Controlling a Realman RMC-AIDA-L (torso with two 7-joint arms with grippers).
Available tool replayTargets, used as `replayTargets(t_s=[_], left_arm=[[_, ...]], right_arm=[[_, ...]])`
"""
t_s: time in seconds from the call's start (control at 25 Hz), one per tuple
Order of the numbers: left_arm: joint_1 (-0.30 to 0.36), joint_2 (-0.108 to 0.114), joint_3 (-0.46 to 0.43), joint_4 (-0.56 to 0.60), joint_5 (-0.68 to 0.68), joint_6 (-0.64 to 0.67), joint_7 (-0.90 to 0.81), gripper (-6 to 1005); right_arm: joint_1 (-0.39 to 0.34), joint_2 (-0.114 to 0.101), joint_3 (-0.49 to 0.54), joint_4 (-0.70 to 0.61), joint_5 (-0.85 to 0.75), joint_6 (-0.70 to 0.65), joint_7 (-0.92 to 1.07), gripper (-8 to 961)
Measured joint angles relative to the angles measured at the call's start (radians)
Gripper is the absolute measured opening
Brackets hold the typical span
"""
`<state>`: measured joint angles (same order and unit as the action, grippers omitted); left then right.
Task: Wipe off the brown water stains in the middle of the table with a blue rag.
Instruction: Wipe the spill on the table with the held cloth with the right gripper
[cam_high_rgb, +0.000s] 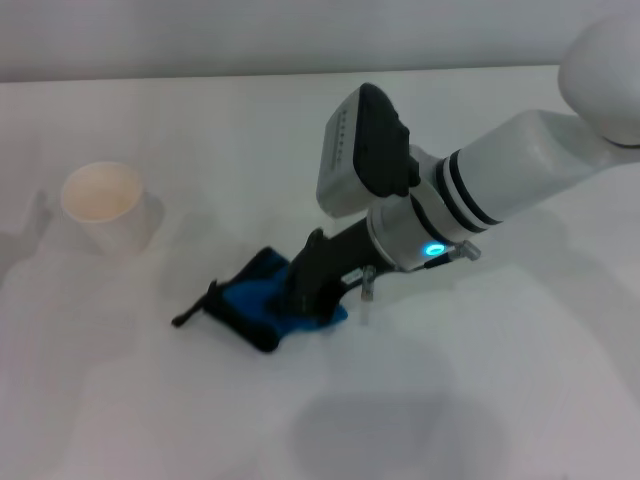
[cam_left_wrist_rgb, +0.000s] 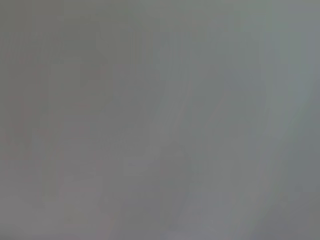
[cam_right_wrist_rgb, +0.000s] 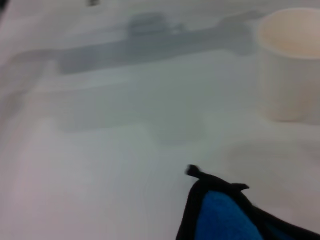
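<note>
Worktop (cam_high_rgb: 480, 400) is spreading bare and white across the near edge of the head view, and no brown water stains are showing on it anywhere, so the puddle is either hidden beneath the cloth or is looking already wiped away; which, I cannot tell. Just beyond that bare stretch, near the middle, the blue rag (cam_high_rgb: 258, 302) is lying bunched under the right tool (cam_high_rgb: 312, 283), which is pressing down on the end of it nearest the right arm and appears to be clenched on the rag, though its fingertips are buried in the fabric. From the tool the rag is running out toward the robot's left and slightly nearer, its black loop tab (cam_high_rgb: 192, 314) trailing at the far tip, so the rag's long axis is lying roughly in line with the arm. Any further stroke, I judge, belongs to the right arm, the only arm in sight at the rag. Farther off to the left, well apart from the rag, a white paper cup (cam_high_rgb: 105, 205) is standing upright. The left tool is not appearing anywhere.
</note>
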<state>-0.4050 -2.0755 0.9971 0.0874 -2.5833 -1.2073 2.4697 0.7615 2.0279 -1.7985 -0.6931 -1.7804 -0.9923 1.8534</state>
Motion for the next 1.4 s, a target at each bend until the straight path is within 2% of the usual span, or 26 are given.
replayTargets(t_s=[0.2, 0.28, 0.48, 0.64, 0.92, 1.04, 1.16, 1.2, 1.4], left_arm=[[0.001, 0.0, 0.0, 0.0, 0.0, -0.001, 0.0, 876], [0.001, -0.001, 0.0, 0.0, -0.001, -0.002, 0.0, 876], [0.0, 0.0, 0.0, 0.0, -0.009, -0.002, 0.0, 876], [0.0, 0.0, 0.0, 0.0, -0.01, 0.0, 0.0, 876], [0.0, 0.0, 0.0, 0.0, -0.015, -0.003, 0.0, 877], [0.0, 0.0, 0.0, 0.0, -0.019, -0.003, 0.0, 876], [0.0, 0.0, 0.0, 0.0, -0.02, -0.004, 0.0, 876], [0.0, 0.0, 0.0, 0.0, -0.02, -0.003, 0.0, 877], [-0.004, 0.0, 0.0, 0.0, -0.02, -0.002, 0.0, 877]], right_arm=[[-0.028, -0.004, 0.013, 0.014, 0.006, 0.126, 0.022, 110], [-0.03, -0.006, 0.016, 0.019, 0.006, 0.136, 0.028, 110], [-0.035, -0.011, 0.097, 0.076, -0.003, 0.159, 0.043, 112], [-0.066, -0.014, 0.152, 0.084, -0.006, 0.187, 0.043, 113], [-0.087, -0.006, 0.19, 0.074, 0.001, 0.212, 0.043, 115], [-0.078, -0.001, 0.149, 0.069, 0.012, 0.193, 0.043, 116], [-0.059, 0.0, 0.032, 0.046, 0.054, 0.174, 0.043, 116], [-0.059, 0.0, 0.032, 0.046, 0.054, 0.174, 0.043, 117], [-0.013, 0.0, -0.103, 0.023, 0.129, 0.132, 0.042, 118]])
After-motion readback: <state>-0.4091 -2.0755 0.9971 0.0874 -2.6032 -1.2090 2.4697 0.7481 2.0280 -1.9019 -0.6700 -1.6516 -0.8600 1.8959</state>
